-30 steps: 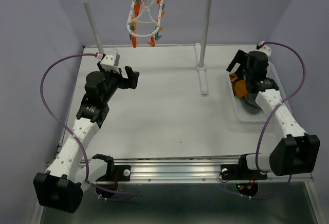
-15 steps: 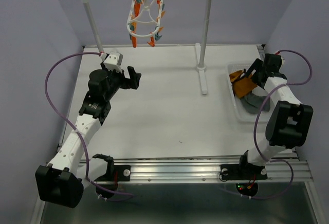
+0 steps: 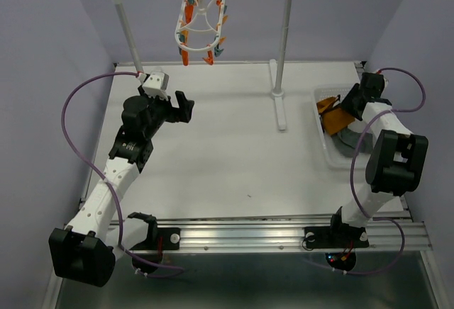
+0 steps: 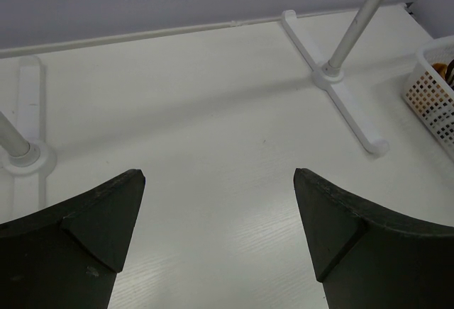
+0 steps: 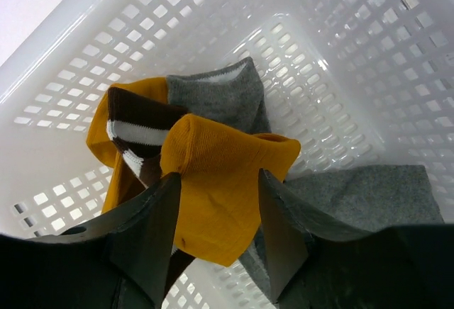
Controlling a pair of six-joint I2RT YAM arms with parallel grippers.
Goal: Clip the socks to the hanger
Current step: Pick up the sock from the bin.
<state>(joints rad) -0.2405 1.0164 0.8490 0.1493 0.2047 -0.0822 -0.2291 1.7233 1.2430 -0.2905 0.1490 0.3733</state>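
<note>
The socks lie in the clear plastic basket (image 3: 332, 154) at the right. In the right wrist view, my right gripper (image 5: 218, 174) has a plain mustard sock (image 5: 220, 203) between its part-open fingers, not yet pinched. Beside it are the mustard sock with dark striped cuff (image 5: 138, 128) and two grey socks (image 5: 227, 96) (image 5: 369, 188). From above, the right gripper (image 3: 347, 103) is over the basket's far end, at the mustard sock (image 3: 333, 116). The white hanger (image 3: 202, 25) with orange and teal clips hangs from the rail at the back. My left gripper (image 3: 183, 105) is open and empty above the table's left side, as its wrist view (image 4: 218, 174) shows.
The metal rail stand (image 3: 284, 40) stands on white posts at the back, and its right foot (image 4: 347, 103) reaches forward over the table. The basket's wall (image 5: 213, 11) surrounds the right gripper. The basket edge shows at the right of the left wrist view (image 4: 433, 89).
The right arm has swung its gripper to the basket's far end and onto the mustard sock. The left arm shifted slightly, then held still.
</note>
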